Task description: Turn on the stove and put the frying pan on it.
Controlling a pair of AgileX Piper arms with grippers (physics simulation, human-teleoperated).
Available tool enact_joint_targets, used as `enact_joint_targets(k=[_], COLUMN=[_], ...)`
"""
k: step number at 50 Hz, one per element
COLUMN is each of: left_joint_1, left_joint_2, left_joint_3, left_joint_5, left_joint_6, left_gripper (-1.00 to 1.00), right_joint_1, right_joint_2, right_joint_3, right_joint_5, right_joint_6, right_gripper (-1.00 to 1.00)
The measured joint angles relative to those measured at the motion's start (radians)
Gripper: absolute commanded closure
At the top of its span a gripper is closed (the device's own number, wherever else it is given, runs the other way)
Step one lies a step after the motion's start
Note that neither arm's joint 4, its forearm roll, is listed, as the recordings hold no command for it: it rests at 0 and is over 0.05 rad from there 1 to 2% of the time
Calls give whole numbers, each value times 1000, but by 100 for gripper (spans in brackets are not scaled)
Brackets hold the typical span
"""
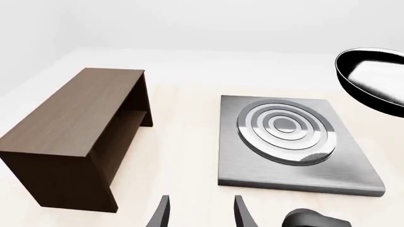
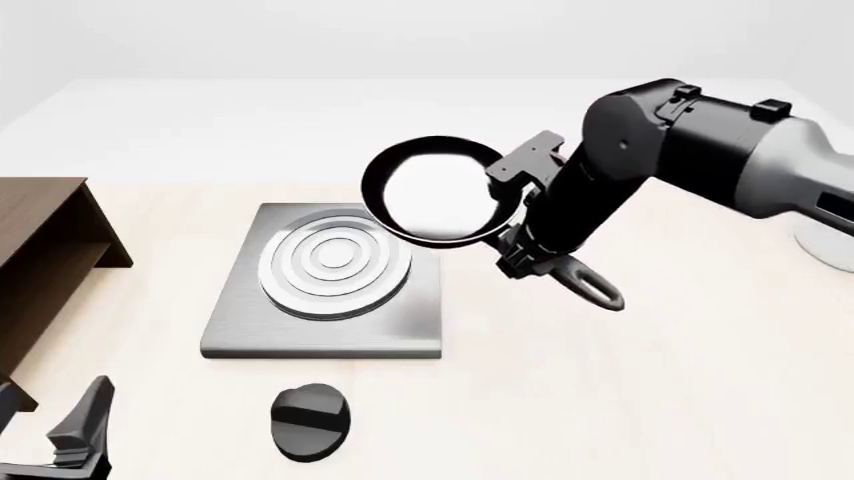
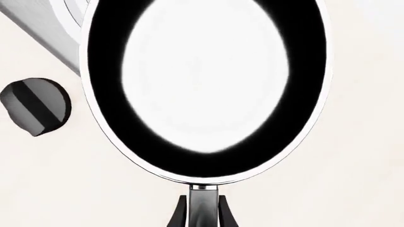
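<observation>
Right now the right gripper [image 3: 200, 210] is clamped on the handle of the frying pan [image 2: 434, 190], holding it in the air over the far right corner of the stove [image 2: 327, 280], tilted toward the camera; level it, centre it over the silver rings [image 2: 334, 262], and lower it flat. Meanwhile the left gripper [image 1: 200, 213] hangs with fingers apart and empty, well to the left of the black knob [image 2: 310, 420], which probably wants turning
</observation>
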Motion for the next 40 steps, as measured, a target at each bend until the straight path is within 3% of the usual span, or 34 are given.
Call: enact_joint_targets(k=[40], left_joint_1=[-2], left_joint_2=[0], left_joint_3=[0], left_joint_5=[-6], left_joint_6=[0], left_gripper=[-100], right_joint_1=[148], right_joint_2=[247], right_joint_3=[-228], right_joint_5=[1], right_joint_6=[-7], right_gripper=[100])
